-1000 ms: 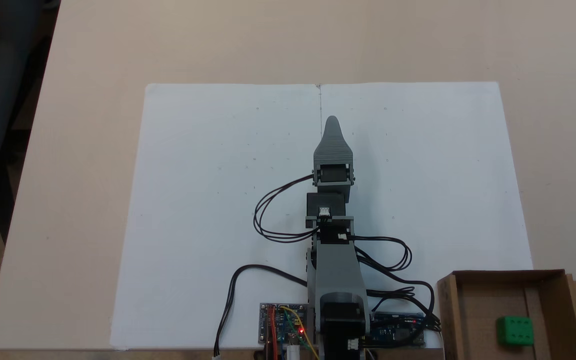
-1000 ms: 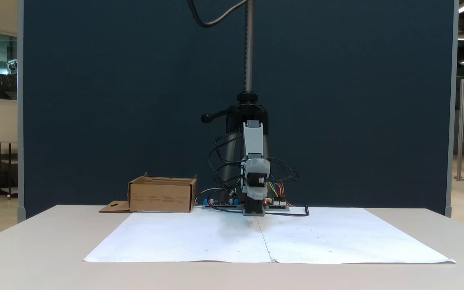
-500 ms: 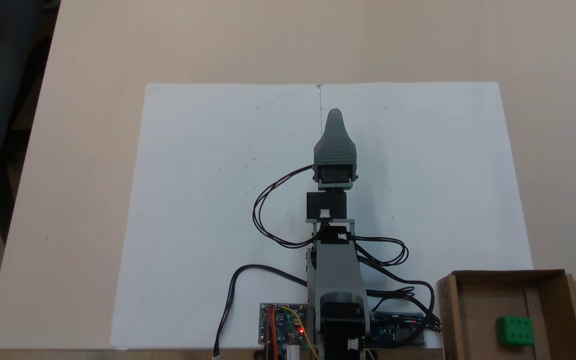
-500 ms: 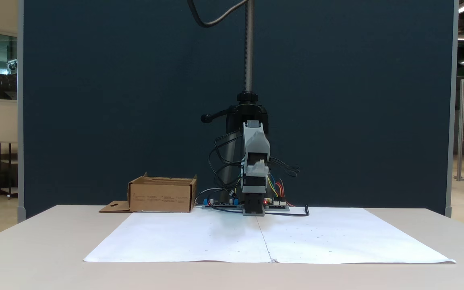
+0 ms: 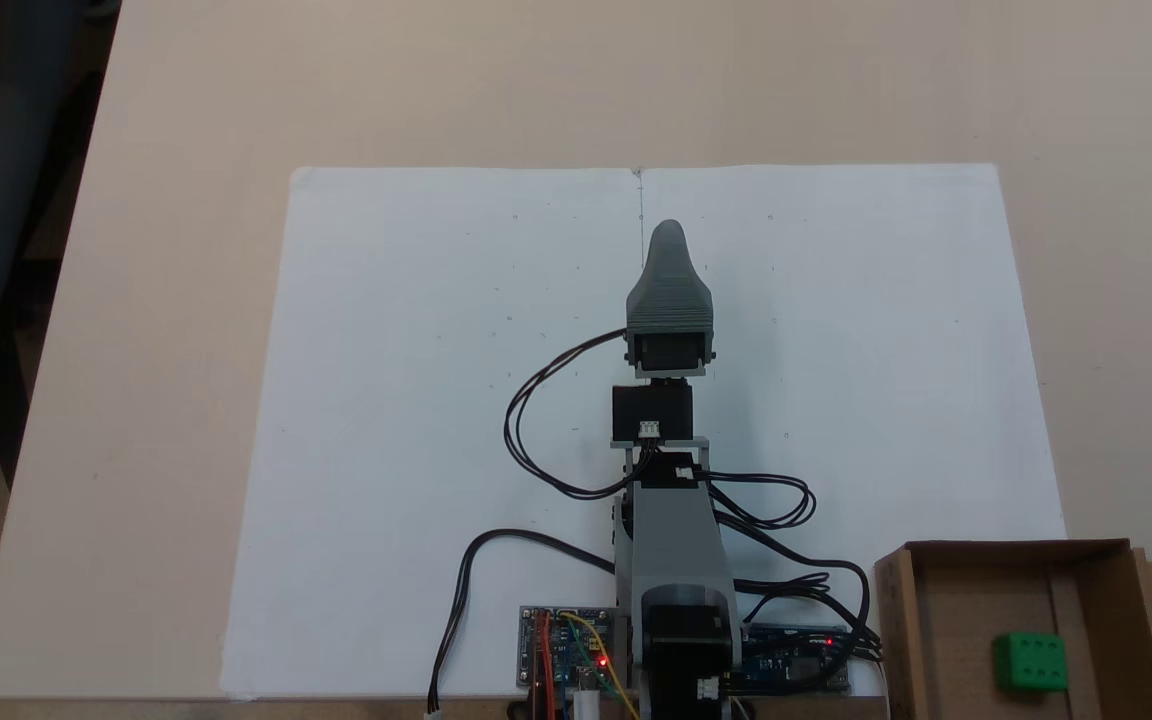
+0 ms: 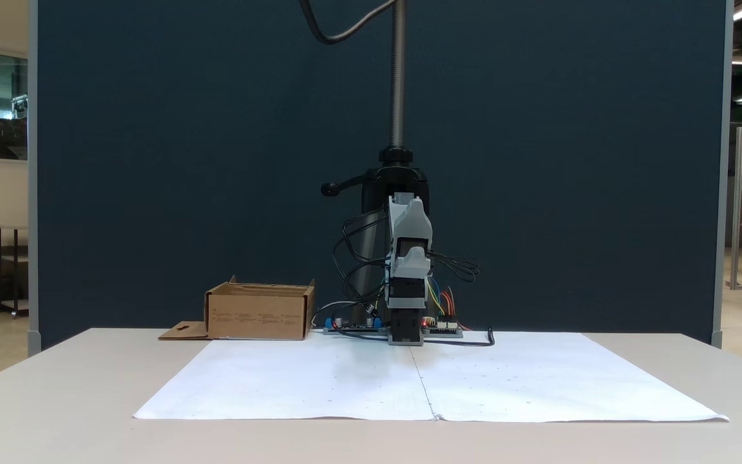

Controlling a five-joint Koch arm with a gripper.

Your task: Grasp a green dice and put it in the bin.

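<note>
- The table (image 5: 166, 300) carries a white paper sheet (image 5: 416, 380) spread over its middle, bare in both fixed views.
- At the sheet's centre in the top-down fixed view the arm (image 5: 674, 560) reaches toward twelve o'clock from its base at six o'clock, beside two circuit boards (image 5: 564, 660) and loops of black cable (image 5: 536, 440).
- The gripper (image 5: 668, 240) points at twelve o'clock above the paper; its jaws lie one over the other for both cameras, so I cannot tell whether it is wide or narrow. Nothing green shows at its tip.
- In the front fixed view the gripper (image 6: 408, 212) sits folded high over the base, well clear of the table.
- At about three o'clock from the arm's base, the bin (image 5: 956, 600) stands at the sheet's corner: a shallow brown cardboard box with low walls and a flap with a cut-out slot on its right.
- The dice (image 5: 1030, 662) lies on the bin's floor, toward the right wall, well apart from the gripper. It is a small bright green cube, top face showing six recessed pips in two rows, edges slightly rounded, resting flat.
- Judging from this, the drop looks done and the step in hand is parking the arm. To do it well: keep the arm high and centred, away from the bin at three o'clock, and settle slowly so the cables do not snag.
</note>
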